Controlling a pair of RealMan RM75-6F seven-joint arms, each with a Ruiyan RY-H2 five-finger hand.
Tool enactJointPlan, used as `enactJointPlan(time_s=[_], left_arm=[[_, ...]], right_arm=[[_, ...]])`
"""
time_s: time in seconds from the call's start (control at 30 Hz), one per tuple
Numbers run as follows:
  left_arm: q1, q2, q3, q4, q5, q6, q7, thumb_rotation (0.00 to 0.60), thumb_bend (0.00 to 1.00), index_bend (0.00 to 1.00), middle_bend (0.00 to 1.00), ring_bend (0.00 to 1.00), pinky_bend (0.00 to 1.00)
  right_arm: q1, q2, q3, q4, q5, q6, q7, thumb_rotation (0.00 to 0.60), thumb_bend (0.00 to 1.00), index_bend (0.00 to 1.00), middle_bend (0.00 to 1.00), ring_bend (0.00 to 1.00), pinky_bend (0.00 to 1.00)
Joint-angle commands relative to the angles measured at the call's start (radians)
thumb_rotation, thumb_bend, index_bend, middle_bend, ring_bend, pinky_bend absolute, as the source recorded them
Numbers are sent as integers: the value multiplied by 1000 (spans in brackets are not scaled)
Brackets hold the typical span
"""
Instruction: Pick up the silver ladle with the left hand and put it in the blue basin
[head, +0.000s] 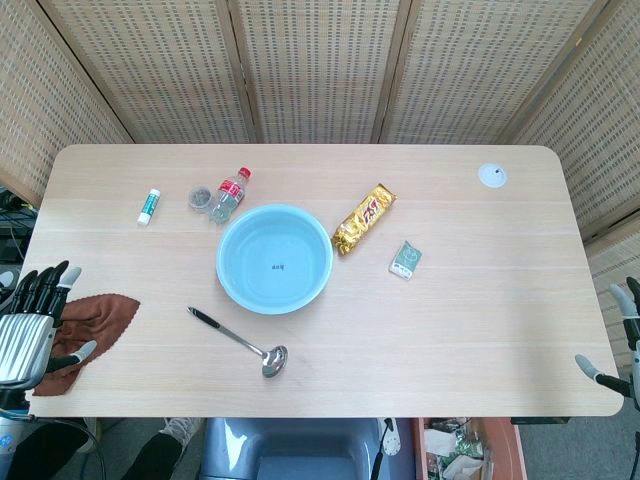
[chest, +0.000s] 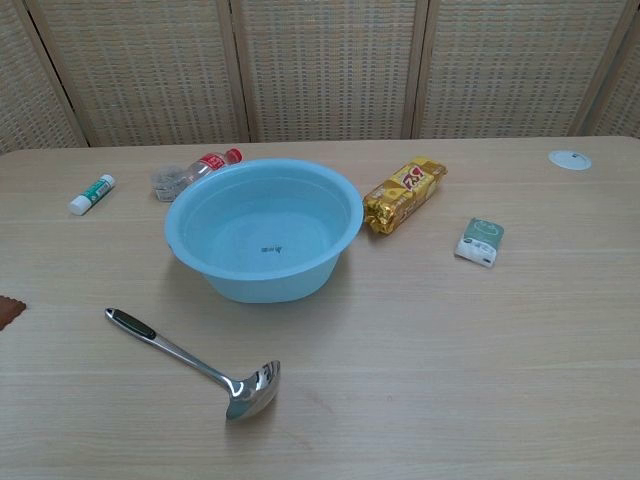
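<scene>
**Ladle not yet taken — the reach is the step in hand**

The silver ladle (head: 240, 341) is seen lying flat near the front edge of the bench (head: 480, 320), just in front of the blue basin (head: 230, 285), which sits near the middle and holds nothing. Its dark-gripped handle is pointed toward the left edge and its polished bowl toward the front, mouth up and mirror-bright. The slim, smooth stem is judged likely to slip unless it is pinched firmly.

The left hand (head: 35, 320) is held wide at the front left corner, fingers apart and nothing in them, beside a brown cloth (head: 92, 325). Of the right hand (head: 620, 345) only fingertips are shown at the right edge — it is open and empty.

A reach across to the handle is called for next, then a lift over the basin's rim.
</scene>
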Motion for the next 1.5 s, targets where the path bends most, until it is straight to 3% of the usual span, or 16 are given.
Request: enactJointPlan(time_s=[0.03, 0.37, 0.43, 0.5, 0.53, 0.57, 0.63, 0.7, 0.8, 1.13, 1.5], left_arm=[[0, 0, 1, -1, 1, 0, 2, 600, 145, 0, 0, 0, 0], [-14, -1, 1, 6, 3, -27, -3, 600, 145, 0, 0, 0, 0], [-35, -5, -1, 29, 10, -57, -26, 600, 145, 0, 118, 46, 4], [-55, -17, -10, 60, 11, -78, -39, 600, 145, 0, 467, 326, 176], [-72, -29, -15, 90, 13, -98, -52, 600, 145, 0, 561, 437, 270], [-85, -37, -16, 113, 17, -117, -63, 600, 145, 0, 652, 561, 428], [-123, -56, -16, 174, 33, -166, -101, 600, 145, 0, 718, 655, 592], [-155, -73, -14, 234, 58, -197, -123, 600, 145, 0, 835, 800, 846], [-206, -97, 1, 323, 125, -235, -162, 600, 145, 0, 938, 913, 987], [-351, -144, 79, 509, 231, -420, -271, 600, 145, 8, 1000, 969, 1000], [-418, -260, 113, 667, 244, -483, -377, 600, 161, 321, 1000, 973, 1000]], right_arm=[[0, 0, 1, 0, 1, 1, -2, 600, 0, 0, 0, 0, 0], [0, 1, -2, -3, 0, -4, 1, 600, 0, 0, 0, 0, 0], [0, 2, -3, -6, -1, -5, 1, 600, 0, 0, 0, 0, 0], [1, 2, -2, -7, 0, -7, 0, 600, 0, 0, 0, 0, 0], [2, 2, -2, -7, 1, -10, -1, 600, 0, 0, 0, 0, 0], [3, 1, -2, -8, 2, -12, -2, 600, 0, 0, 0, 0, 0], [5, 0, -2, -8, 5, -18, -6, 600, 0, 0, 0, 0, 0], [8, -1, -2, -8, 8, -24, -10, 600, 0, 0, 0, 0, 0], [11, -4, -2, -8, 11, -32, -20, 600, 0, 0, 0, 0, 0], [21, -12, -1, -12, 26, -56, -45, 600, 0, 0, 0, 0, 0], [26, -12, -3, -14, 30, -70, -50, 600, 0, 0, 0, 0, 0]])
